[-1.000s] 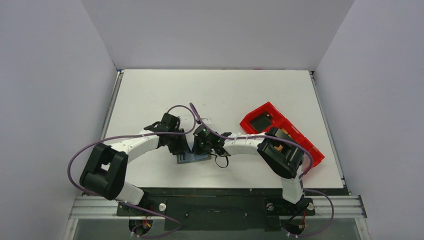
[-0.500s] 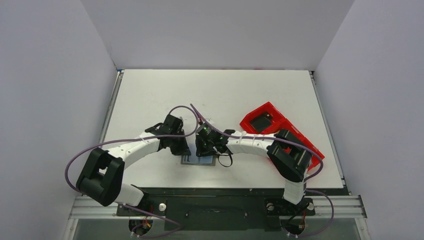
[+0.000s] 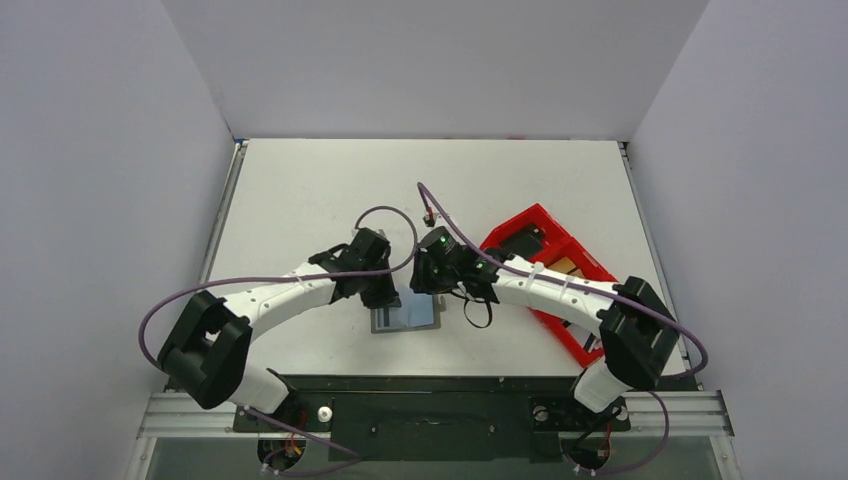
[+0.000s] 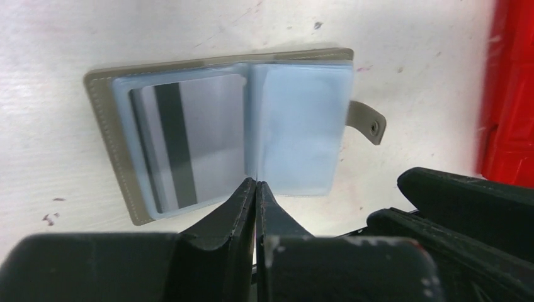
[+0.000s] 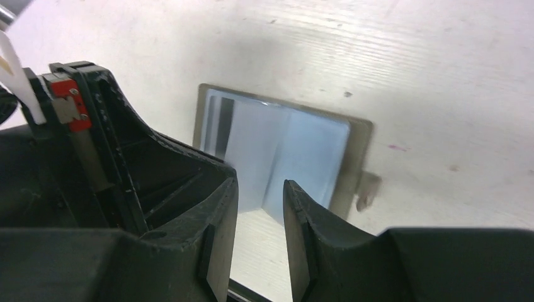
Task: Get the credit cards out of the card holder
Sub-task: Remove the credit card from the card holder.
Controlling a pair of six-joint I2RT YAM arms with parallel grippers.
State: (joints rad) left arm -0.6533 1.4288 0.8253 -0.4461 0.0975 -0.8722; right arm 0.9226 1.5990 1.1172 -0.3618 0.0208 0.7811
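The card holder (image 3: 405, 320) lies open on the table, blue-grey inside up, its tab (image 4: 367, 121) at one side. In the left wrist view its left pocket holds a card (image 4: 189, 138), which looks silvery grey with a dark stripe. My left gripper (image 4: 255, 184) is shut at the fold of the holder (image 4: 101, 126). It seems to pinch a thin clear leaf that stands edge-on there. My right gripper (image 5: 260, 189) is open and empty, just above the holder's (image 5: 315, 151) near edge and next to the left gripper (image 3: 388, 298).
A long red tray (image 3: 600, 300) lies at the right, under the right arm. It holds a black block (image 3: 520, 245) and a tan card (image 3: 566, 266). Its red wall (image 4: 510, 94) also shows in the left wrist view. Purple cables arch over both arms.
Both grippers and the card holder have shifted to the right. The right arm has swung out over the red tray. The holder now lies square and fully open.
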